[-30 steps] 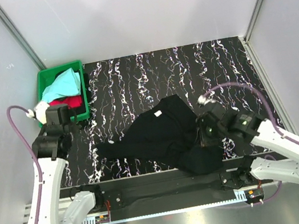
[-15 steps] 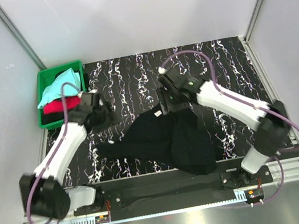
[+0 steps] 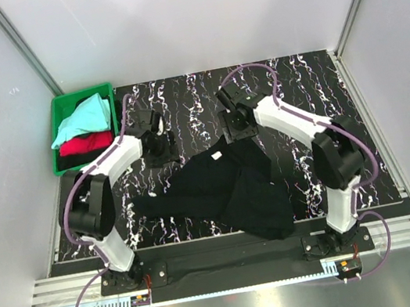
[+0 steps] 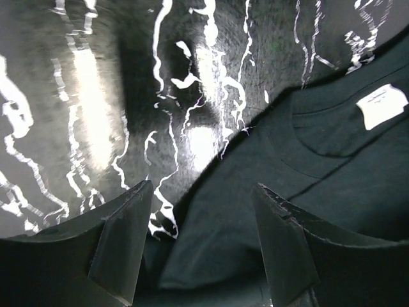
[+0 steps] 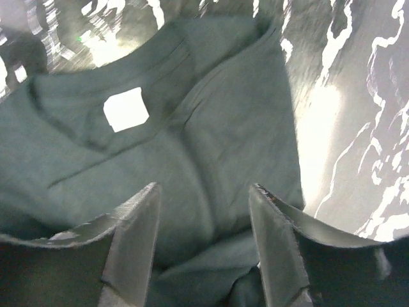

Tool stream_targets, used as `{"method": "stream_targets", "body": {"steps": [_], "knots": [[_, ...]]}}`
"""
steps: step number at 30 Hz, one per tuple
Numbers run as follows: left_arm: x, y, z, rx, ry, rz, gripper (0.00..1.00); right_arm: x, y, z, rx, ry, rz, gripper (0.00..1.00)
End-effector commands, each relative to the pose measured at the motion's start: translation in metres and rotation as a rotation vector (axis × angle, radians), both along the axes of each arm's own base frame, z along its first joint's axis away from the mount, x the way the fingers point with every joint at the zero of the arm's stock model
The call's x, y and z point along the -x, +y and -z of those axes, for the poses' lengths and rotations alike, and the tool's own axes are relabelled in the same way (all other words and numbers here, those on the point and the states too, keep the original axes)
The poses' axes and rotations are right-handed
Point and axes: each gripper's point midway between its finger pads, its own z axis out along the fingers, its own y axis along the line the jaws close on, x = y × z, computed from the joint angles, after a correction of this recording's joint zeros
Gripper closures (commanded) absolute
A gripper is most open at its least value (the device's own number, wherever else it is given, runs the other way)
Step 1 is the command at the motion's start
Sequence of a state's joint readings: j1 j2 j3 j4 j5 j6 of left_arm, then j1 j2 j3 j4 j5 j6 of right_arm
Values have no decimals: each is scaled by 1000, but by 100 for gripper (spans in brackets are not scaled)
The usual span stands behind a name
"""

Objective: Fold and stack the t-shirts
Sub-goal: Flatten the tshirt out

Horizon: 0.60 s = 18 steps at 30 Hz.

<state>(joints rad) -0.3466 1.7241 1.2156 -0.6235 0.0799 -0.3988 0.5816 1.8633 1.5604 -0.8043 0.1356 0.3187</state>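
Observation:
The black t-shirt (image 3: pixel 223 190) lies crumpled mid-table, its collar end at the back with a white neck label (image 5: pixel 126 109) showing. My left gripper (image 3: pixel 161 147) hovers open just left of the collar; in the left wrist view the left gripper (image 4: pixel 201 214) has cloth (image 4: pixel 268 185) below its spread fingers and nothing between them. My right gripper (image 3: pixel 239 125) stands open over the collar's right side; the right gripper (image 5: pixel 203 220) is above folded fabric (image 5: pixel 211 160). The aqua t-shirt (image 3: pixel 81 118) and the red t-shirt (image 3: pixel 84 144) sit in the crate.
A green plastic crate (image 3: pixel 59 115) stands at the table's back-left corner. The black white-streaked tabletop (image 3: pixel 306 96) is bordered by grey walls on three sides. Purple cables loop off both arms.
Both arms swung inward to the black shirt's collar end. Both grippers went from shut to open. The shirt's right side lies much as it did before.

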Motion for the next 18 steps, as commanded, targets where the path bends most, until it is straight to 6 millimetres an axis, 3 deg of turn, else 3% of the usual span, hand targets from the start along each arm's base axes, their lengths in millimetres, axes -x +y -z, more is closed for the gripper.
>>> {"method": "stream_targets", "body": {"steps": [1,8,18], "knots": [[-14,-18,-2,27,-37,74,32,-45,-10,11,-7,-34,5,38],[-13,-24,22,18,20,74,34,-81,-14,23,15,-53,-17,39],[-4,-28,52,-3,91,60,32,-79,-9,56,-9,28,35,33]]}}
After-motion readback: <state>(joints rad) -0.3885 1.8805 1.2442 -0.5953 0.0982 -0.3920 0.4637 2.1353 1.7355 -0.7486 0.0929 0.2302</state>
